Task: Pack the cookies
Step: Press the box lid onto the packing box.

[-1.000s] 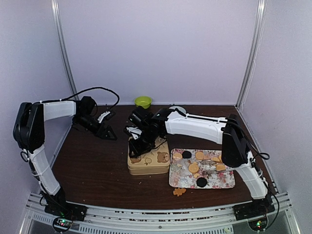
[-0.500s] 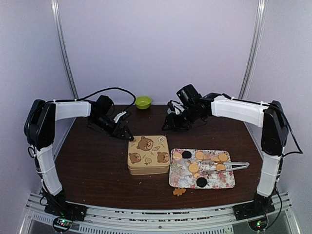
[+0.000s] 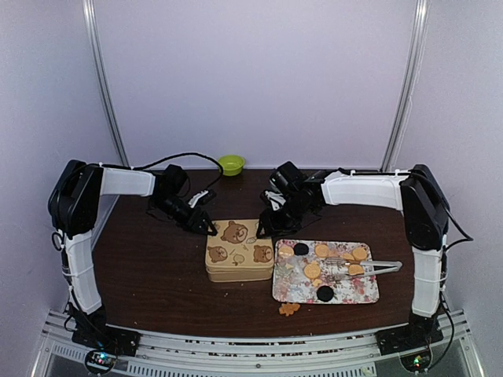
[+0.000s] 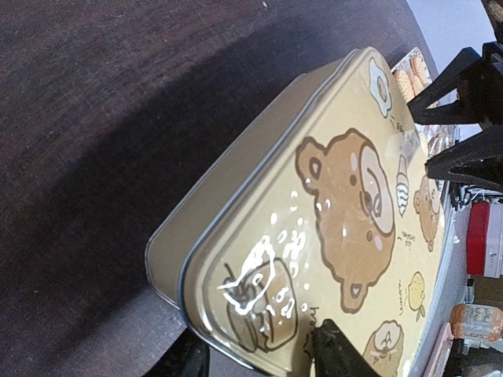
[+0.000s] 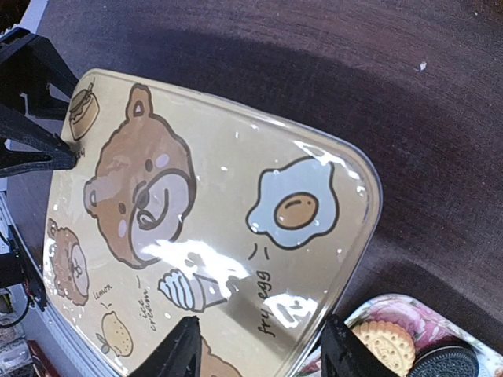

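Dark brown table (image 3: pixel 149 271), lilac walls (image 3: pixel 259 78)

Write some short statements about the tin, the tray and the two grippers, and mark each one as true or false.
1. The lid is on the tin. True.
2. The tongs lie on the table beside the tin. False: they lie on the flowered tray, among the cookies.
3. One cookie lies on the table in front of the tray. True.
4. The green bowl stands on the tin. False: it stands at the table's far edge, apart from the tin.
5. The left gripper and the right gripper are at the tin's two far corners. True.
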